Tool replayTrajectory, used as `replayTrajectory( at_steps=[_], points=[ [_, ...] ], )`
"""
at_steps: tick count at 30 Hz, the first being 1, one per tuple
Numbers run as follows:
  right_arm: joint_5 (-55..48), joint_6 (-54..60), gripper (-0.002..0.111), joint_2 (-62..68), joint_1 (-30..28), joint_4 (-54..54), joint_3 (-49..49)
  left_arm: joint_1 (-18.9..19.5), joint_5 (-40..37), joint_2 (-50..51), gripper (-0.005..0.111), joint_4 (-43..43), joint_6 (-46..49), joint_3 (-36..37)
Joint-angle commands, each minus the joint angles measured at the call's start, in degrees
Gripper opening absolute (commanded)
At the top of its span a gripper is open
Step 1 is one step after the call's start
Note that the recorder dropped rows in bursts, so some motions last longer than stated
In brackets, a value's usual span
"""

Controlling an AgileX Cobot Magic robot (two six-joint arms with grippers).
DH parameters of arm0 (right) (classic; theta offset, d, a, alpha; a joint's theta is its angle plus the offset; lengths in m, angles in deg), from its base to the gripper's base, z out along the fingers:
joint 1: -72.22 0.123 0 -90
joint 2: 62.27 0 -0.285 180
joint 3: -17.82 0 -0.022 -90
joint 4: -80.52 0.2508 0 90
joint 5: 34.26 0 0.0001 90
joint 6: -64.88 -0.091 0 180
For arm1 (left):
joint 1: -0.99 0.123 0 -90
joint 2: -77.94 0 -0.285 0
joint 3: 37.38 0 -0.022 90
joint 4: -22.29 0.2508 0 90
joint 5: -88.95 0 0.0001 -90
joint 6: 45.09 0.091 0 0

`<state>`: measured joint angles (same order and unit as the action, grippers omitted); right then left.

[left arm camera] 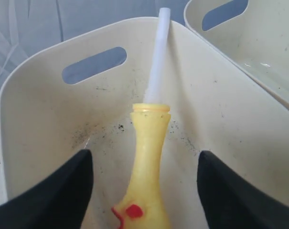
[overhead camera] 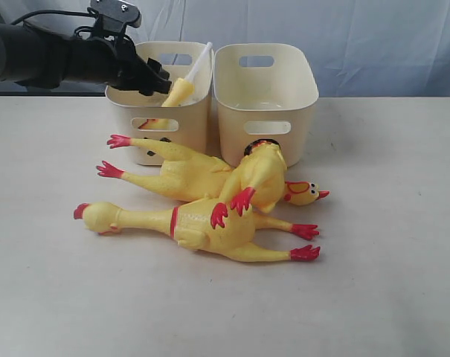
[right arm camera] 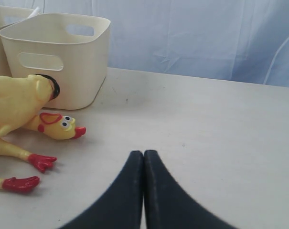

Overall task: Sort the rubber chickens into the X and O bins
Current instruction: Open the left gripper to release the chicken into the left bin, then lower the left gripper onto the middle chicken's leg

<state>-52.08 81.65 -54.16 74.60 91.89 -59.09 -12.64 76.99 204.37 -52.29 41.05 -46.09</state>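
My left gripper (overhead camera: 162, 79) hangs open over the left cream bin (overhead camera: 159, 111). Between its spread fingers (left arm camera: 63, 191), touching neither, a small rubber chicken (left arm camera: 149, 152) stands in that bin with a white tube (left arm camera: 158, 52) sticking up from it against the wall. Three more yellow chickens lie on the table in front of the bins: a long one at the front (overhead camera: 202, 227), one behind it (overhead camera: 172, 175), and a smaller one (overhead camera: 258, 178) on top, leaning at the right bin (overhead camera: 265, 97). That bin shows a black O-like ring (right arm camera: 54, 88). My right gripper (right arm camera: 144, 157) is shut and empty, well above the bare table.
A pale blue cloth (overhead camera: 373, 44) hangs behind the table. The left bin's front mark is mostly hidden by a chicken leg (overhead camera: 146, 143). The right arm does not show in the exterior view.
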Motion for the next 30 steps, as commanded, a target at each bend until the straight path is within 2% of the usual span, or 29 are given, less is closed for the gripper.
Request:
replayTrajectory(
  at_steps=[1, 9, 11, 14, 16, 17, 19, 22, 24, 26, 27, 28, 30],
  points=[
    [0.4, -0.1, -0.001, -0.3, -0.3, 0.1, -0.3, 0.1, 0.0, -0.4, 0.061, -0.3, 0.0, -0.2],
    [0.4, -0.1, -0.001, -0.3, -0.3, 0.1, -0.3, 0.1, -0.1, -4.6, 0.061, -0.3, -0.1, -0.2],
    [0.4, -0.1, -0.001, -0.3, -0.3, 0.1, -0.3, 0.1, -2.4, -6.0, 0.061, -0.3, -0.1, -0.2],
    [0.4, -0.1, -0.001, -0.3, -0.3, 0.1, -0.3, 0.1, -11.7, -7.7, 0.061, 0.2, -0.1, -0.2],
    [0.4, -0.1, -0.001, -0.3, -0.3, 0.1, -0.3, 0.1, -16.9, -9.1, 0.054, 3.4, -1.1, -0.2],
    [0.4, -0.1, -0.001, -0.3, -0.3, 0.1, -0.3, 0.0, -19.0, -10.1, 0.045, 7.4, -5.2, -0.2],
    [0.4, -0.1, -0.001, -0.3, -0.3, 0.1, -0.3, 0.0, -22.7, -11.3, 0.038, 13.1, -11.4, -0.2],
    [0.4, -0.1, -0.001, -0.3, -0.3, 0.1, -0.3, 0.0, -31.2, -13.3, 0.038, 22.0, -21.8, -0.2],
    [0.4, -0.1, -0.001, -0.3, -0.3, 0.1, -0.3, 0.0, -36.9, -14.5, 0.038, 25.9, -28.8, -0.2],
    [0.4, -0.1, -0.001, -0.3, -0.3, 0.1, -0.3, -0.2, -43.9, -14.7, 0.036, 27.0, -31.8, -0.2],
    [0.4, -0.1, -0.001, -0.3, -0.3, 0.1, -0.3, -0.2, -46.3, -14.7, 0.033, 27.0, -31.8, -0.2],
    [0.4, -0.1, -0.001, -0.3, -0.3, 0.1, -0.3, -0.2, -49.6, -14.7, 0.024, 27.0, -31.8, -0.2],
    [0.4, -0.1, -0.001, -0.3, -0.3, 0.1, -0.3, -0.2, -51.5, -14.7, 0.013, 27.0, -31.9, -0.2]
  ],
)
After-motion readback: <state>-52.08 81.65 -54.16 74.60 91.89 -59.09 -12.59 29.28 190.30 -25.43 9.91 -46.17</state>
